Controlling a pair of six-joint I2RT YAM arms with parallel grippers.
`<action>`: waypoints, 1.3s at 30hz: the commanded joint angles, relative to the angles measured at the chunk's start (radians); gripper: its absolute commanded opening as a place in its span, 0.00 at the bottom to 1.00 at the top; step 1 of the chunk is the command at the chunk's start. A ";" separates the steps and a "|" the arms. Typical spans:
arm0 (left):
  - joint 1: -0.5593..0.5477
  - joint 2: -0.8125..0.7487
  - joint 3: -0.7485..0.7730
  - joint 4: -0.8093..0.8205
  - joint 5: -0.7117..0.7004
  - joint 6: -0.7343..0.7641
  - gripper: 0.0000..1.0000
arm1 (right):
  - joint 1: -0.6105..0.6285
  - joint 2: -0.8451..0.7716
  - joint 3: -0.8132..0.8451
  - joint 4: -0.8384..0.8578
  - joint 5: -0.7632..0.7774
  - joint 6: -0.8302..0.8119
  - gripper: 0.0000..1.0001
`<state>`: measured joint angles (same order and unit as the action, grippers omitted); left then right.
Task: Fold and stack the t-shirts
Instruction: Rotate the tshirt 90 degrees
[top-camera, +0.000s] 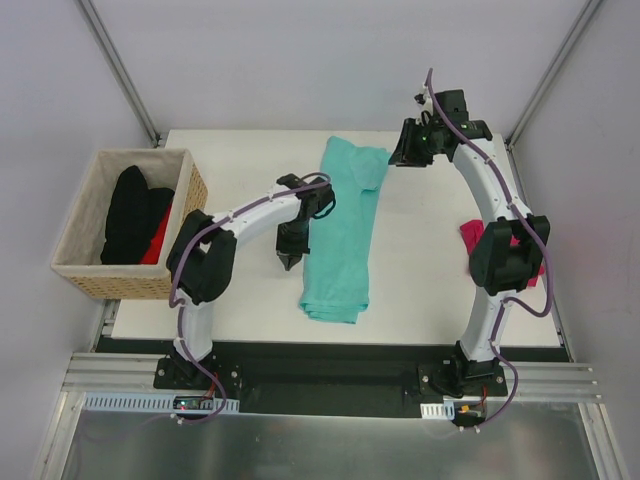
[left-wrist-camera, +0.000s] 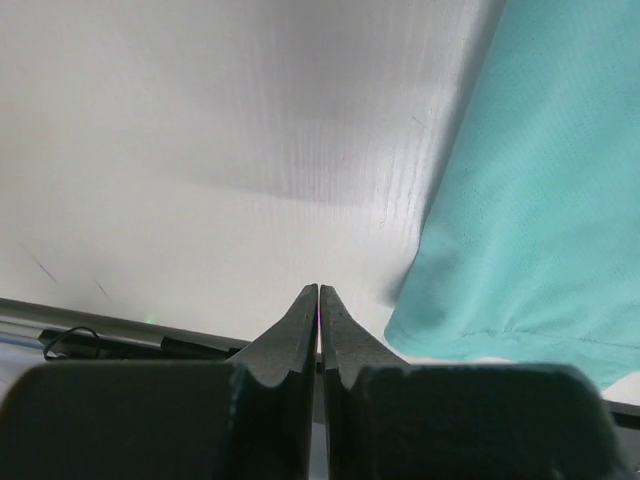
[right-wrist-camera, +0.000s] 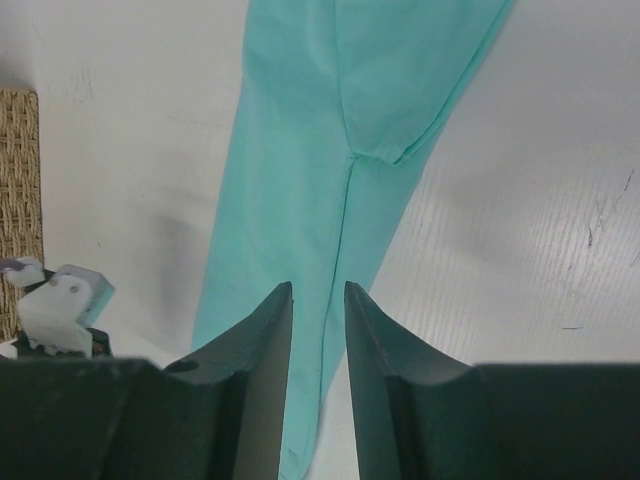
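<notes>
**White table and its load**

Flat white table (top-camera: 250, 160), surface faintly scratched. At centre, lying flat: teal-mint t-shirt (top-camera: 342, 250), folded into a long narrow strip running near to far, wider at the far end. At right edge: magenta-pink t-shirt (top-camera: 470, 237), bunched, only partly visible. At left edge: wicker basket (top-camera: 120, 283), overhanging the side.

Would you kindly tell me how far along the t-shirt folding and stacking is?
Done: the teal t-shirt lies folded lengthwise into a narrow strip. In hand: nothing; the left gripper is shut beside the strip, the right gripper slightly open and empty at its far end. Left: the strip's crosswise folds, then stacking with the pink t-shirt, which lies apart to the right, mostly hidden by the right arm.
</notes>
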<state>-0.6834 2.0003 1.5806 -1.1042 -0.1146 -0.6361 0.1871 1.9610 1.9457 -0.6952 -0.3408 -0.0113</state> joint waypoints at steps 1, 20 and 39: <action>-0.001 -0.110 0.059 -0.088 -0.043 0.036 0.02 | 0.024 -0.031 -0.030 -0.020 0.017 0.007 0.30; -0.064 -0.080 0.056 -0.106 0.027 0.026 0.00 | 0.054 0.039 0.039 -0.023 0.029 0.007 0.28; -0.139 -0.005 0.075 -0.077 0.112 0.004 0.00 | 0.049 0.064 0.081 -0.035 0.017 0.007 0.28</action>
<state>-0.8032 1.9900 1.6489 -1.1694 -0.0422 -0.6151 0.2401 2.0243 1.9770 -0.7223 -0.3149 -0.0109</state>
